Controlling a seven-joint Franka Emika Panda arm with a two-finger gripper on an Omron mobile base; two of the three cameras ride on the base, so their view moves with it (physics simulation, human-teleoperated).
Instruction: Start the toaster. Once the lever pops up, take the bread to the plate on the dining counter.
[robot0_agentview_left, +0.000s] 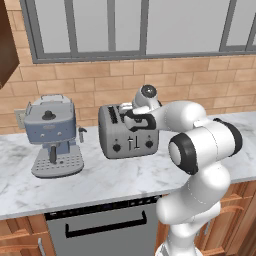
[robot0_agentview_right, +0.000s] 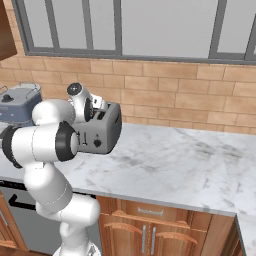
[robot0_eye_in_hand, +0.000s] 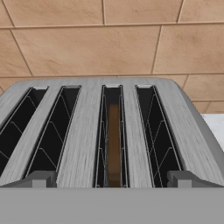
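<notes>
Pincer (robot0_eye_in_hand: 112, 179) gapes wide above the toaster (robot0_eye_in_hand: 109, 131); wait there for the bread's lever to pop up.

Home kitchen, brick wall (robot0_agentview_left: 165, 80), marble worktop (robot0_agentview_right: 175, 160), toaster (robot0_agentview_left: 127, 132), espresso machine (robot0_agentview_left: 50, 132)

1. The toaster (robot0_agentview_left: 125, 134) has its right top part hidden behind the white arm in the left base view; in the right base view its left half is covered by the arm.
2. The bread (robot0_eye_in_hand: 113, 144) sits deep in its slot, only a thin brown edge is visible.
3. The coffee machine (robot0_agentview_right: 17, 105) is cut off by the left edge of the right base view.
</notes>
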